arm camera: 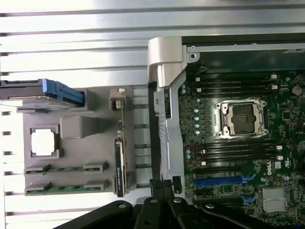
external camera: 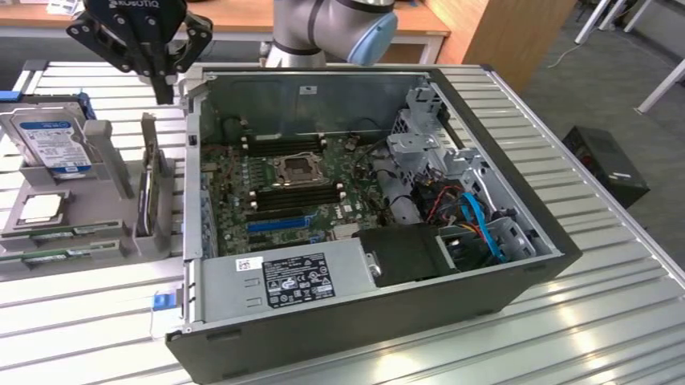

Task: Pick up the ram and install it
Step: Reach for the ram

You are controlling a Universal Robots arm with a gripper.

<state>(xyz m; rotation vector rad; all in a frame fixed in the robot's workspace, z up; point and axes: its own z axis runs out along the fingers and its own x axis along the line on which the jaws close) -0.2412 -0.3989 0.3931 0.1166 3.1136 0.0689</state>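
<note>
Currently the gripper is hanging with its fingers pressed fully together and gripping nothing, above the strip between the grey holder and the wall of the computer case. The ram is lying in the holder, one of two green sticks sitting side by side in their grooves, well apart from the gripper.

Several things are looking risky to me. With the fingers closed like this, any descent onto the stick would be pushing on it rather than pinching it. The stick is thin and sitting low in its groove, so a grip is likely offering little edge to hold and could be slipping or twisting. Its twin is lying just beside it and could be getting nudged. An upright card is standing in the holder near the gripper's side, inviting a bump. The black memory slots are narrow, so a tilted stick could be jamming or bending there.
</note>
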